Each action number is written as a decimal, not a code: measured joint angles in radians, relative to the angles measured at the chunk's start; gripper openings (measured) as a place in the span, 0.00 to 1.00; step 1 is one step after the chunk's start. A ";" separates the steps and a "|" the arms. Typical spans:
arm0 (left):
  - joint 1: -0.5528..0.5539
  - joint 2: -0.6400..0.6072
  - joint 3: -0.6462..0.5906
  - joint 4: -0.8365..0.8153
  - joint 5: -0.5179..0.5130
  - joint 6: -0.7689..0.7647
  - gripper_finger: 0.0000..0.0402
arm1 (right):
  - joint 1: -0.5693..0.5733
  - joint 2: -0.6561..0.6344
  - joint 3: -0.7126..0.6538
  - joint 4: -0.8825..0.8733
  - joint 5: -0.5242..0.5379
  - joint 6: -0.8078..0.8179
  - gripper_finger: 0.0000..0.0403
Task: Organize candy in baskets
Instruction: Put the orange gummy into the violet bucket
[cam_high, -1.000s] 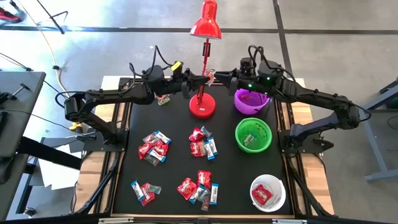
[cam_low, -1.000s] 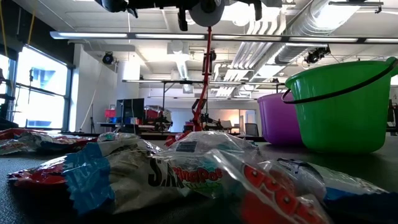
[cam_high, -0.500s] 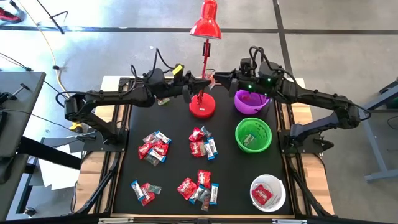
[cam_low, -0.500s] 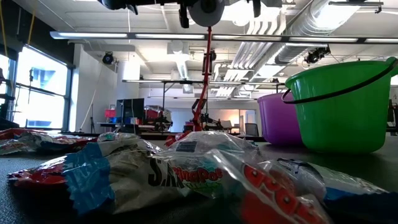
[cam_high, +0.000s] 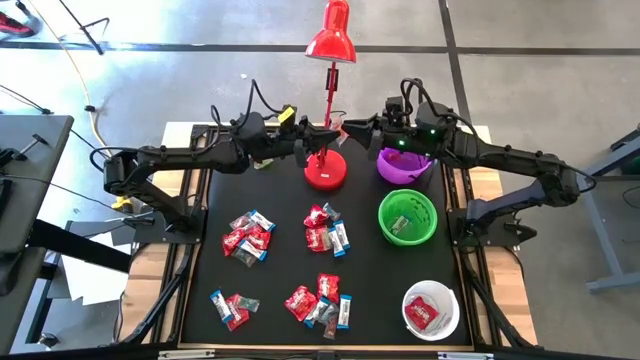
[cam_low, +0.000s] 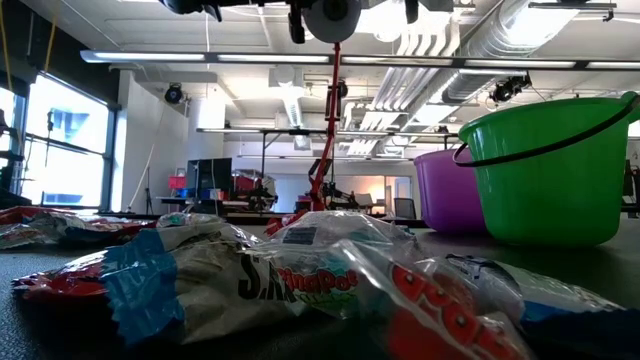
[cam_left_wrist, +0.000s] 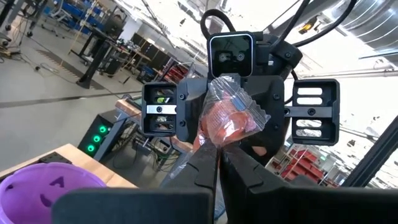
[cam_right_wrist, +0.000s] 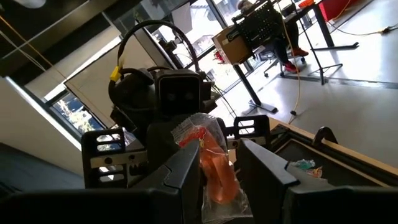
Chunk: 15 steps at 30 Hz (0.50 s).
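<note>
Progress looks partial from where I sit. On the high view, the white basket at lower right has red wrappers in it, the green basket right of centre has a few pieces on its floor, and the purple basket at upper right seems to have something inside, though the arm above it hides a small part of it. Plenty of candy is left: I count four loose piles on the mat, among them one left of centre, one at centre and one at lower centre.

Both arms meet in the air at upper centre, beside the red lamp. My left gripper has its jaws pinched tight on a red wrapped sweet. My right gripper faces it with jaws partly apart on either side of the same sweet; I judge this a handover, but I cannot tell whether the right one grips yet.

Work surface is a black mat on a wooden table. Beyond it the low view shows a large workshop with ceiling ducts, windows and benches.
</note>
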 joint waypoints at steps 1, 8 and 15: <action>0.000 0.000 0.000 0.000 0.000 0.000 0.00 | 0.000 0.000 0.000 0.000 0.000 0.000 0.27; -0.002 0.000 0.000 0.001 0.000 -0.003 0.00 | 0.013 0.000 0.000 0.005 -0.002 -0.008 0.28; -0.002 0.000 0.021 0.001 -0.001 -0.007 0.00 | 0.013 0.001 0.000 0.006 -0.020 -0.010 0.33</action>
